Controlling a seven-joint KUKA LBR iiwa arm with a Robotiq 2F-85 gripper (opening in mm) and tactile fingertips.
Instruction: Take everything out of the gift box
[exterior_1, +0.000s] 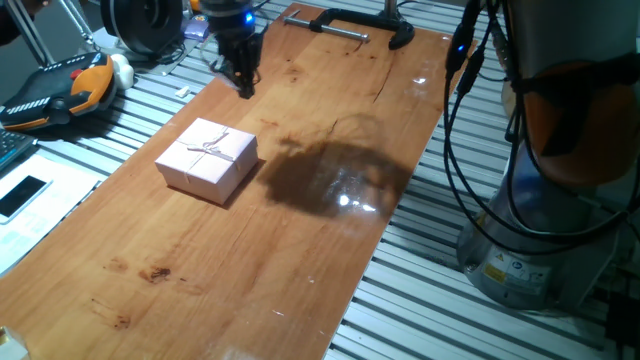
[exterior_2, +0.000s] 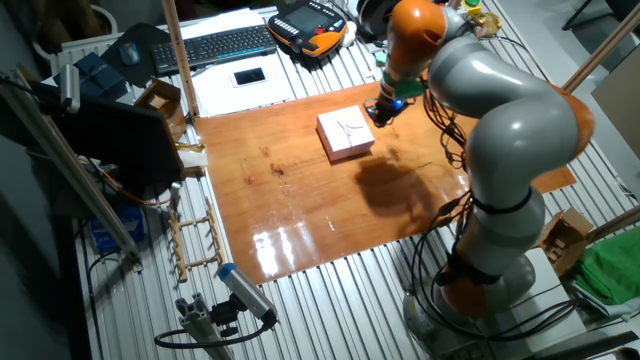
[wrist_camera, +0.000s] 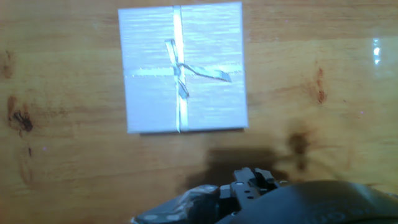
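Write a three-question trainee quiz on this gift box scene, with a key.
1. True or false: the lid is off the gift box.
2. What decorates the lid: A) a sticker, B) a ribbon bow, C) nothing?
3. Is the gripper touching the box or apart from it?

Key: 1. False, the lid is on. 2. B. 3. Apart, beside the box above the wooden table.
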